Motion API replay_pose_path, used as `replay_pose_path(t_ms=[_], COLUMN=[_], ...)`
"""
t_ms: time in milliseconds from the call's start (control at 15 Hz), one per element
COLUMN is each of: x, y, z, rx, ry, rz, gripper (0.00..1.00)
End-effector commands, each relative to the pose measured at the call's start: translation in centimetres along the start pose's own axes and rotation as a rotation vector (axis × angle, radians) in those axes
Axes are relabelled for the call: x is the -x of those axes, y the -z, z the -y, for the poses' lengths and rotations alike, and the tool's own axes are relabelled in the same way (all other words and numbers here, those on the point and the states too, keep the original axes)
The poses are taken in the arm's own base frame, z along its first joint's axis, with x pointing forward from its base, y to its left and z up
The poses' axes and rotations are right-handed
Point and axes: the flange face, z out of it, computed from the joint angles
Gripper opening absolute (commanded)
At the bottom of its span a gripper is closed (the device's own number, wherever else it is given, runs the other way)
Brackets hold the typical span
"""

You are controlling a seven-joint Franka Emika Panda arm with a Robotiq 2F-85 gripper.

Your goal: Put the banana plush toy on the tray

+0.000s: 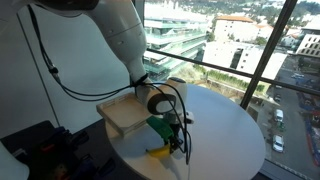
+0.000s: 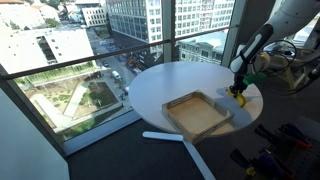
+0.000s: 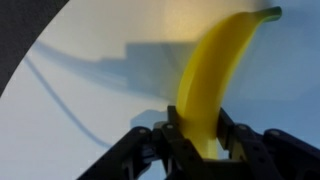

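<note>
Wrist view: tool (image 3: 197, 138) snug around banana (image 3: 216, 68)

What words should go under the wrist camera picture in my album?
The gripper straddles the yellow banana plush toy lying on the white table.

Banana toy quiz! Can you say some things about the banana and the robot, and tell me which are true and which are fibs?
1. The banana plush toy is yellow. True.
2. In the wrist view the banana sits between the fingers of the gripper. True.
3. The banana lies on the tray. False: it is off the tray, by the gripper.
4. The table is square. False: it is round.
</note>
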Motion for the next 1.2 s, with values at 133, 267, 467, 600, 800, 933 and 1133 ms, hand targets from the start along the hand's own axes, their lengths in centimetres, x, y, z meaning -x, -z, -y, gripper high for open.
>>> replay_pose_path(t_ms=[133,267,467,600,800,933,1133], x=[-0.4,-0.2,0.0,0.1,0.1,0.2,0.2], y=[0.6,1.0,1.4,1.9,2.9,3.7,5.1], z=[-0.4,-0.3,-0.3,-0.4,-0.5,-0.6,-0.8], rx=[-0.001,-0.003,-0.004,-0.005,-0.008,-0.009,-0.011], ry=[-0.012,-0.009,-0.007,-0.007,-0.006,-0.007,-0.011], rz=[0.002,0.006,0.010,0.010,0.010,0.010,0.010], gripper=[0.15,0.15,0.15,0.15,0.15,0.15,0.15])
